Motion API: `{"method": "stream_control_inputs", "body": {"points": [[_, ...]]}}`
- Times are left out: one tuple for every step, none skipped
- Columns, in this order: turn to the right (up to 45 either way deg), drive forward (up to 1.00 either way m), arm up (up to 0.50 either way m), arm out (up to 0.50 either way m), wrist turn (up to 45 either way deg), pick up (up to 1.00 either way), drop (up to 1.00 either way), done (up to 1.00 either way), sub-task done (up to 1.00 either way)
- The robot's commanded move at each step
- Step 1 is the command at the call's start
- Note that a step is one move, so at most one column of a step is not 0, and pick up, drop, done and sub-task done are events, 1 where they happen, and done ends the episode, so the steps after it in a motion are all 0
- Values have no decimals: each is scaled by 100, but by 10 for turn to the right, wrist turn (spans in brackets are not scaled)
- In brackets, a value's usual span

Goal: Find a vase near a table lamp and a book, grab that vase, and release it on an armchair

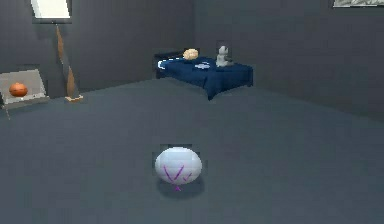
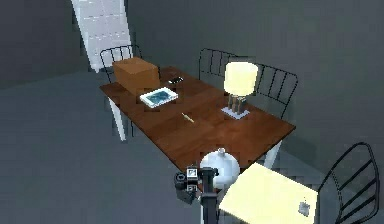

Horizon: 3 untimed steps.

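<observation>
Your pincer [image 2: 193, 183] is at the near edge of the tabletop [image 2: 200, 125], and you cannot tell if it holds anything. The round white vase [image 2: 219, 164] shows just right of it. Farther beyond stands the table lamp [image 2: 238, 85], and beyond to the left lies the book [image 2: 160, 97].

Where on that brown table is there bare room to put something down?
The widest bare patch on the table lies mid-top, between the small stick, the lamp and the white vase. Its upper-left end is crowded: box and blue-and-white flat thing. The gripper is near the vase.
</observation>
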Motion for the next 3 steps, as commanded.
{"method": "stream_control_inputs", "body": {"points": [[0,0,0,0,0,100,0,0,0],[0,0,10,0,0,0,0,0,0],[0,0,28,0,0,0,0,0,0]]}}
